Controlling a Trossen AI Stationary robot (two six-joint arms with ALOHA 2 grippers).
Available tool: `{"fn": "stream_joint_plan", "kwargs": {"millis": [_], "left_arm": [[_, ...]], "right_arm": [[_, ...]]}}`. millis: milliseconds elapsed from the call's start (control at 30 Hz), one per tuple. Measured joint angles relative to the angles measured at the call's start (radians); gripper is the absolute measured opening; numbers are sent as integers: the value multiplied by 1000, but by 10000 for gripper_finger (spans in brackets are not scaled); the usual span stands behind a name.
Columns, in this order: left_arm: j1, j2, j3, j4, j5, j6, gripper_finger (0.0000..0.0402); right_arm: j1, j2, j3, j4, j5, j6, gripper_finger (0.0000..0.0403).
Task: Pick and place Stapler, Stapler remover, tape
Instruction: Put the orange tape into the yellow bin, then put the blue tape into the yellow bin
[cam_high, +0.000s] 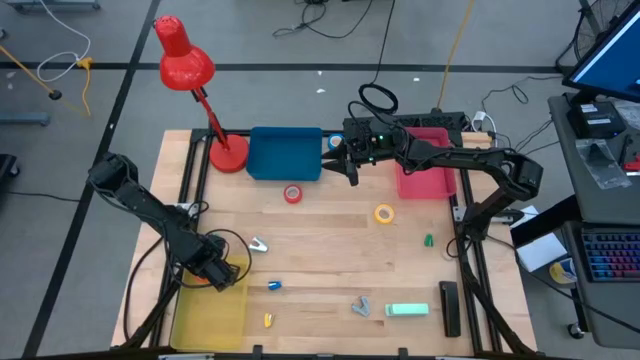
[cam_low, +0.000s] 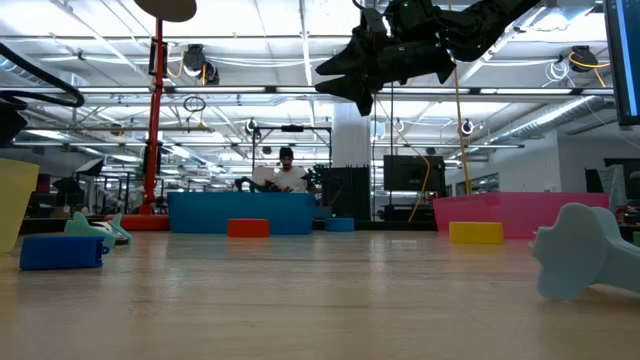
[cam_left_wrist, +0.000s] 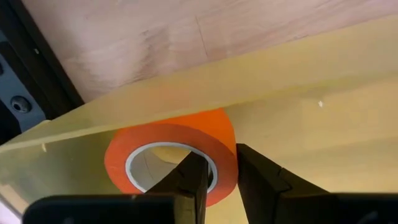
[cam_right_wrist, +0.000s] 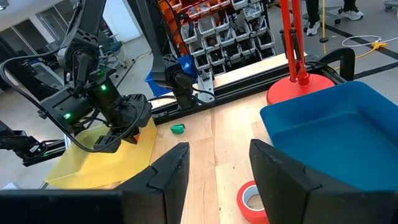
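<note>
Over the yellow tray (cam_left_wrist: 323, 99) at the surface's near-left corner, the left end effector (cam_left_wrist: 221, 177) straddles the orange tape roll's (cam_left_wrist: 171, 158) wall, fingers slightly apart; right end effector (cam_right_wrist: 214, 168), spread, hovers near the blue bin (cam_right_wrist: 336, 130).

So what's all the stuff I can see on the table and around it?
red tape: one, red, mid-table by the blue bin
yellow tape: one, yellow, mid-table
blue tape: one, blue, back
orange tape: one, orange, in the yellow bin
bins: three, blue bin and pink bin at the back, yellow bin front left
lamp: one, red, back left
stapler: one, mint green, front right
person: one, far behind the table
left gripper: one, dark, at the orange tape
right gripper: one, dark, open, beside the blue bin
</note>
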Motion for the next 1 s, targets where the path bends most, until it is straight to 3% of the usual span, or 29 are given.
{"fn": "stream_joint_plan", "kwargs": {"millis": [300,700,900,1000], "left_arm": [[0,0,0,-1,1,-2,92],[0,-3,12,-6,36,-10,227],[7,-67,79,-13,60,-35,258],[14,-121,133,-18,21,-62,261]], "right_arm": [[0,0,0,0,0,0,160],[0,0,0,0,0,0,160],[0,0,0,0,0,0,160],[-1,0,0,5,0,0,160]]}}
